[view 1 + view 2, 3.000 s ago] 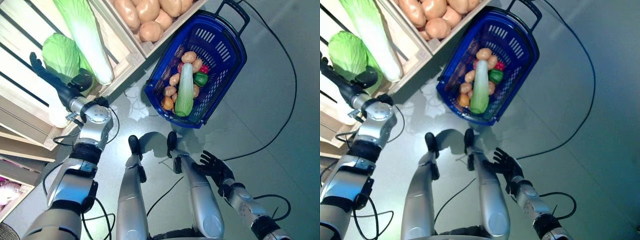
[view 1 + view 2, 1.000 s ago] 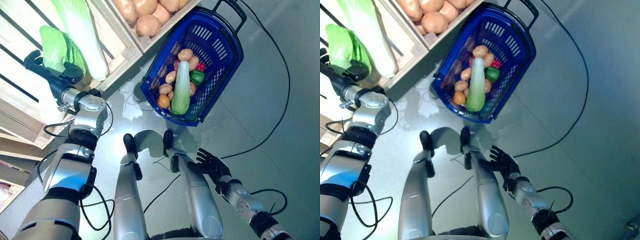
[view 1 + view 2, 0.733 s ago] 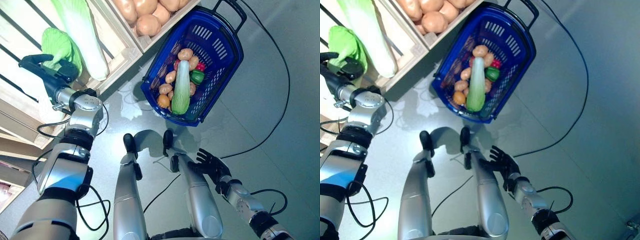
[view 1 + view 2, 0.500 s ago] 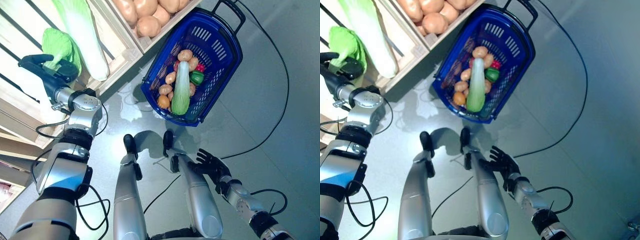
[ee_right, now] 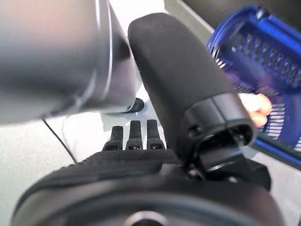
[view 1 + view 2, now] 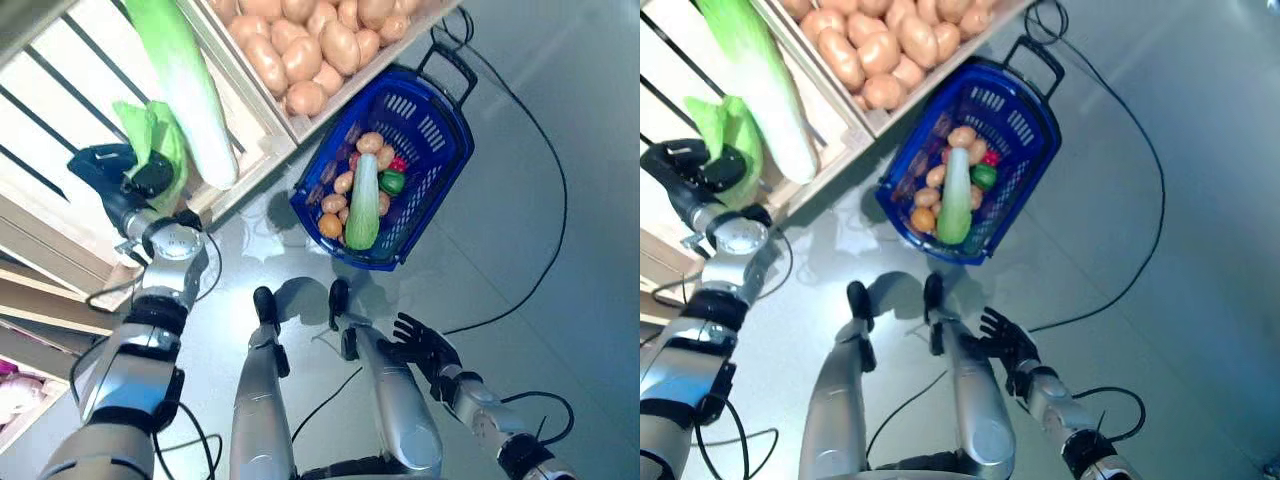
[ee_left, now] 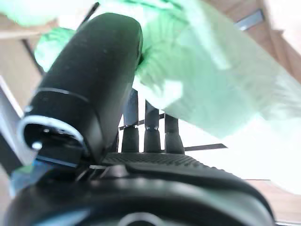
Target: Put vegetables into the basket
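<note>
The left hand (image 6: 118, 172) is reaching into a slatted wooden crate (image 6: 60, 110) on the robot's left and is curling its fingers and thumb around a leafy green vegetable (image 6: 158, 140); in the left wrist view the thumb (image 7: 89, 89) is pressing against the pale green leaves (image 7: 207, 80) while the fingers (image 7: 150, 132) are lying under them. Just beside that vegetable, a long napa cabbage (image 6: 190, 90) is lying in the same crate, its white end near the crate's front edge. A neighbouring crate is holding a heap of potatoes (image 6: 310, 40). The blue basket (image 6: 440, 150) is standing on the grey floor (image 6: 560, 250) just in front of the potato crate, well apart from the left hand, and is already holding a long pale green vegetable (image 6: 362, 205), several small potatoes, a green pepper (image 6: 391, 182) and something red beside it. The right hand (image 6: 425, 348) is hanging low by the robot's right side, its fingers spread and relaxed, holding nothing.
</note>
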`<state>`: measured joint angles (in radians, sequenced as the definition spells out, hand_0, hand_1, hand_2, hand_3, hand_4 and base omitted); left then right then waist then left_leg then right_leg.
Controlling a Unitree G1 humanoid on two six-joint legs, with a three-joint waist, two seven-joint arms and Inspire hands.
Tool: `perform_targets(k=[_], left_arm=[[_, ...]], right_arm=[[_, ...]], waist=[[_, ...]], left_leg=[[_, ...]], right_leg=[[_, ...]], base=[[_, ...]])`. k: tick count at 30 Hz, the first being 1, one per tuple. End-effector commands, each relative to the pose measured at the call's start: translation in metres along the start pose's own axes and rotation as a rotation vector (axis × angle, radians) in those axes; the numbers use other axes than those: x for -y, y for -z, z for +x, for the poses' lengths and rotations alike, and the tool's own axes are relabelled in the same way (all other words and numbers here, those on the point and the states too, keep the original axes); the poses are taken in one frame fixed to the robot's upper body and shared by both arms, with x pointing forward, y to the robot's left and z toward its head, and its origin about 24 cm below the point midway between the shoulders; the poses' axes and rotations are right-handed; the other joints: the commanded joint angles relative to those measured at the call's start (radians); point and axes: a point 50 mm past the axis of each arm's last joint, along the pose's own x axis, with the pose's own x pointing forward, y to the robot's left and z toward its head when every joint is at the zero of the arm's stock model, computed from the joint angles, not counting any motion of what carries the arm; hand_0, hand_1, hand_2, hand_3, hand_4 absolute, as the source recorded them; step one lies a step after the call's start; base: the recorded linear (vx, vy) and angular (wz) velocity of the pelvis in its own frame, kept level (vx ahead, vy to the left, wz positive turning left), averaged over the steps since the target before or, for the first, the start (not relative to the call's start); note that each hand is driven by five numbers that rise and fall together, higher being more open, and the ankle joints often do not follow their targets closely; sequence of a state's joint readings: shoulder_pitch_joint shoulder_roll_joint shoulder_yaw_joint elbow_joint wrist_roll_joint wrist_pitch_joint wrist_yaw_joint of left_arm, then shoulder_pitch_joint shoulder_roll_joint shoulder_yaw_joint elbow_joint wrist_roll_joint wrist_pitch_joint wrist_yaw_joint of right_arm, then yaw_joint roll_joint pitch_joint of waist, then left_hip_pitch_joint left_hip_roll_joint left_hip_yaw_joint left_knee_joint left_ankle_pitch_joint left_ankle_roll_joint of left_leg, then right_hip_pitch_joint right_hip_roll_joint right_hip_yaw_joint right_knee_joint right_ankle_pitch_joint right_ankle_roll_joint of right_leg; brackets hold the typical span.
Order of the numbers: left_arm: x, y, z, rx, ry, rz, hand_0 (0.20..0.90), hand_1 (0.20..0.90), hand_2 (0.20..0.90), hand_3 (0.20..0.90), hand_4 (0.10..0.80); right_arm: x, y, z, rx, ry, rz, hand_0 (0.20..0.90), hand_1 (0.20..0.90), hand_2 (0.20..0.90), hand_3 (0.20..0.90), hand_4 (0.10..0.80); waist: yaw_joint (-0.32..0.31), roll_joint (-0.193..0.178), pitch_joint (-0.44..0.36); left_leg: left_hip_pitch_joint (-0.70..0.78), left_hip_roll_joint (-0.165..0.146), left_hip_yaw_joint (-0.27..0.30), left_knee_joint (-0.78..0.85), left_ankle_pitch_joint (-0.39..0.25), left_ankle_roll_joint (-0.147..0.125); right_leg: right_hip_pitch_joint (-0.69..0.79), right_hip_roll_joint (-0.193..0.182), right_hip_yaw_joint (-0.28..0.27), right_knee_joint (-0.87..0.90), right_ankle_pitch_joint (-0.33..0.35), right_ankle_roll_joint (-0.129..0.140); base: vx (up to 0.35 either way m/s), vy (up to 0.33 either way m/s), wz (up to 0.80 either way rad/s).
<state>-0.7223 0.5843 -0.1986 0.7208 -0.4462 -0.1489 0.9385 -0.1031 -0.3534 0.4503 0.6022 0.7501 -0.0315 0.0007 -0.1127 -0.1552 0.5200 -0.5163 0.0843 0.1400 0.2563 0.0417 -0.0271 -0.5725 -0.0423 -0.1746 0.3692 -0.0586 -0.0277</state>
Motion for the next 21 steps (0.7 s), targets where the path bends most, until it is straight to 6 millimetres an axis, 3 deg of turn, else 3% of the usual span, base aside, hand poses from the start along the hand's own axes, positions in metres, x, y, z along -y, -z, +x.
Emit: perform_targets(k=[1,12,21], left_arm=[[0.02,-0.04,-0.027,0.175,0.197,-0.301,0.3,0.3,0.3,0.3,0.4],[-0.002,-0.018,-0.077,0.067,0.452,-0.633,0.3,0.3,0.3,0.3,0.4],[-0.009,-0.004,-0.097,-0.059,0.603,-0.809,0.3,0.3,0.3,0.3,0.4]], right_arm=[[0.017,0.006,-0.016,0.045,0.041,-0.007,0.9,0.9,0.9,0.9,0.8],[0.037,0.028,-0.021,0.0,0.187,0.075,0.9,0.9,0.9,0.9,0.8],[0.046,0.048,-0.031,-0.06,0.252,0.089,0.9,0.9,0.9,0.9,0.8]], waist=[[0.033,0.053,0.0],[0.114,0.114,-0.108],[0.128,0.134,-0.208]], left_leg=[[0.009,-0.027,-0.013,-0.01,-0.008,-0.029],[0.249,-0.074,-0.053,-0.197,0.009,-0.022],[0.38,-0.087,-0.069,-0.284,0.008,-0.004]], right_leg=[[0.133,0.002,-0.018,-0.126,0.0,0.03],[0.384,-0.036,-0.085,-0.287,0.031,0.066],[0.499,-0.045,-0.103,-0.352,0.054,0.087]], base=[[-0.01,-0.042,0.13],[0.031,0.016,0.19],[0.062,0.056,0.07]])
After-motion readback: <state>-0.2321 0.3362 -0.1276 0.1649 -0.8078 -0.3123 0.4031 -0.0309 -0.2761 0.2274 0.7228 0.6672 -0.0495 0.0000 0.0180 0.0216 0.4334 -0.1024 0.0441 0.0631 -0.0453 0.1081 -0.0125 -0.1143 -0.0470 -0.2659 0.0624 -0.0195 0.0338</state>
